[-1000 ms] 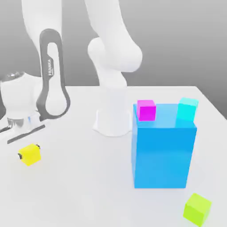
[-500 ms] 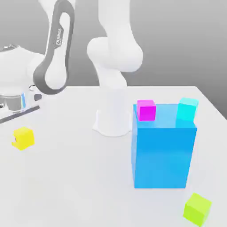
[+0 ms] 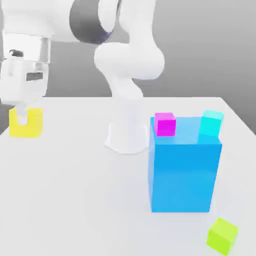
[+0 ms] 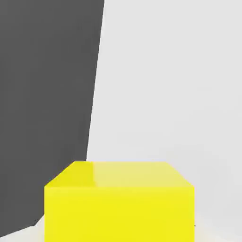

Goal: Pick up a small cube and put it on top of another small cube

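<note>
Small cube (image 3: 26,123): I see it pinched between my gripper's (image 3: 23,119) fingers, directly under the hand.
Blue block (image 3: 184,167): well apart from my hand.

I see a bright yellow small cube (image 3: 26,123) at my white claw (image 3: 22,116), a tall blue block (image 3: 184,165) with magenta cube (image 3: 165,124) and cyan cube (image 3: 211,123), a lime cube (image 3: 222,236), a white counter (image 3: 80,200), and a grey backdrop.

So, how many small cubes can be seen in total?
4: a yellow cube held by the tool, a magenta cube and a cyan cube atop the tall blue block, a lime cube on the table before it. The block may hide others.
</note>
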Robot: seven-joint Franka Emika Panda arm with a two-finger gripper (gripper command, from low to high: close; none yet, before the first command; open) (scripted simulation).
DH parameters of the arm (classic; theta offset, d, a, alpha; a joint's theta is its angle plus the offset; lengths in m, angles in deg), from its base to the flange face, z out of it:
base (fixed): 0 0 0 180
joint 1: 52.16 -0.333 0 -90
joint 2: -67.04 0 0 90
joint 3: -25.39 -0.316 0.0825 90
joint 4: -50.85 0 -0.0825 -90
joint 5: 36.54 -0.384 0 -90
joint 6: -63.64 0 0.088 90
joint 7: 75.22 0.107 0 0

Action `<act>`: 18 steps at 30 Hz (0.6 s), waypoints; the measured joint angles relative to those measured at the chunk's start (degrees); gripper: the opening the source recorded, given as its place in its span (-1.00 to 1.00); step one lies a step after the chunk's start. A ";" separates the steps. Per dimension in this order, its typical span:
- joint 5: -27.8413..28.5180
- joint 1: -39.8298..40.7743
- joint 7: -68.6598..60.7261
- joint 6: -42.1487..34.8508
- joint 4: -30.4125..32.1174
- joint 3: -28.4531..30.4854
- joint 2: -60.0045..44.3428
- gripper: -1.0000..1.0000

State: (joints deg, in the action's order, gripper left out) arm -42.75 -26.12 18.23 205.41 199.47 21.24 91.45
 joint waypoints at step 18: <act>6.37 -20.64 -21.24 0.00 -8.93 -17.89 -14.71 -1.00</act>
State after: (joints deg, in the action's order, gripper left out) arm -36.39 -46.76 -3.01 205.41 190.54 3.35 76.75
